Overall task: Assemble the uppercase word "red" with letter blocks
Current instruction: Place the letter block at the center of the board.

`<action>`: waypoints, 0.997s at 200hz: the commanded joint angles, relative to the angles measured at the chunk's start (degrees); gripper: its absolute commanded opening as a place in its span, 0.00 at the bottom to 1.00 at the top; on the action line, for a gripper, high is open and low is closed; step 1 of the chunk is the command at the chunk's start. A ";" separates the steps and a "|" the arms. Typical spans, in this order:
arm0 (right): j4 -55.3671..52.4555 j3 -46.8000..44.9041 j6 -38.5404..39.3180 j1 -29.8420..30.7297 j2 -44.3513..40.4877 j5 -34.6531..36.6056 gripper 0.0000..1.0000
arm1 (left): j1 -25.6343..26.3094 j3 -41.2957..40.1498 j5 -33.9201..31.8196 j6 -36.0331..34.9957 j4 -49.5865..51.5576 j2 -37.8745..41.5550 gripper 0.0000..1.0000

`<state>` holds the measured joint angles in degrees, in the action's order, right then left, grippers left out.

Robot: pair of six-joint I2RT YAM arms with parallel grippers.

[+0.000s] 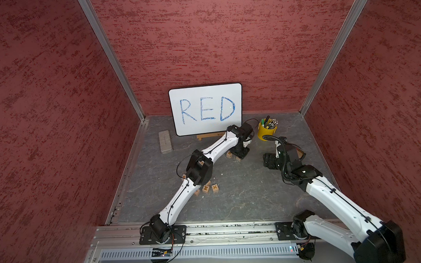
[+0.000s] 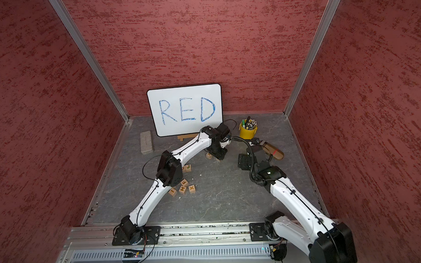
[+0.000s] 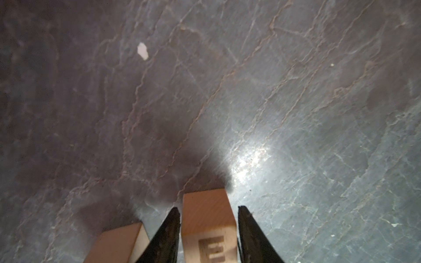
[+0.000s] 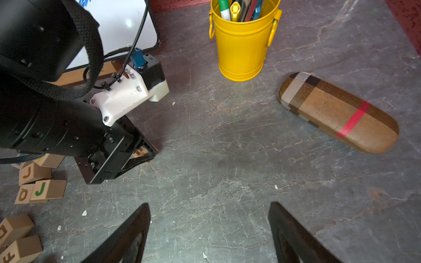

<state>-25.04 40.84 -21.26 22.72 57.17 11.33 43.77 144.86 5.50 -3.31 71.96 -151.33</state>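
Left end effector [image 3: 209, 207], ajar, straddles E block [image 3: 205, 218] beside another cube [image 3: 116, 243]; right [image 4: 209, 205] gapes empty.

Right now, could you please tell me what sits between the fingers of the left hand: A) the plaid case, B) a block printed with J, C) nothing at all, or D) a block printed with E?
D: the left wrist view shows the E block standing between the two dark fingers of the left hand.
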 commanded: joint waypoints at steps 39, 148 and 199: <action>1.07 -0.77 -0.63 -0.27 -0.95 -0.05 0.84 | 0.91 2.45 -1.63 -1.70 -3.72 2.84 0.66; 1.33 0.46 1.18 -0.71 -1.41 0.42 0.85 | -2.40 -27.96 0.24 -22.33 -2.17 38.23 0.87; 5.38 -0.36 1.76 -0.77 1.18 -4.14 0.84 | -11.69 -49.10 3.48 -24.82 -1.73 54.37 1.00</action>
<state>-23.38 40.34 -20.29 22.22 57.04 10.26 35.00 102.61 6.79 -25.17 69.91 -101.36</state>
